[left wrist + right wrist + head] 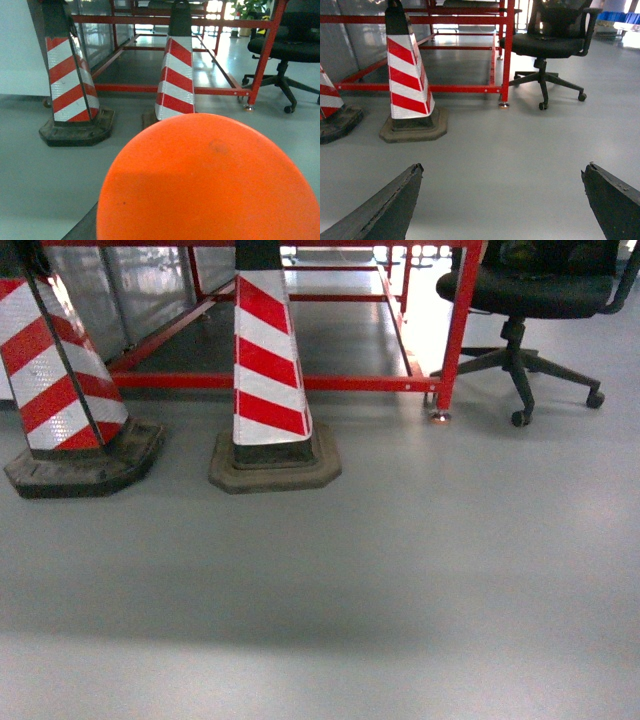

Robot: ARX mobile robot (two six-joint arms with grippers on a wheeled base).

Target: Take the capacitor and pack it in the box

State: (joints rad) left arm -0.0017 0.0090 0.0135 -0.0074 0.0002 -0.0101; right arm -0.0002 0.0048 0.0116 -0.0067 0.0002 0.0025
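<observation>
grey floor (330, 620) fills all views; no desk or box anywhere in sight, so packing likely not yet begun.
red frame (300, 382), two striped cones (268, 360), office chair (530, 300) ahead.
left wrist view alone shows orange dome (210, 185) blocking lens; left pincer state cannot tell.
right pincer (502, 200) released, fingers spread wide, empty; absent from head view.

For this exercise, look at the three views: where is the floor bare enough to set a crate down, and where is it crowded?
Bare: the grey floor in front of the two cones, running right to below the chair. Crowded: the back strip, where the cones, the red frame and the chair's wheels stand close. The left wrist view is half blocked by an orange dome.
</observation>
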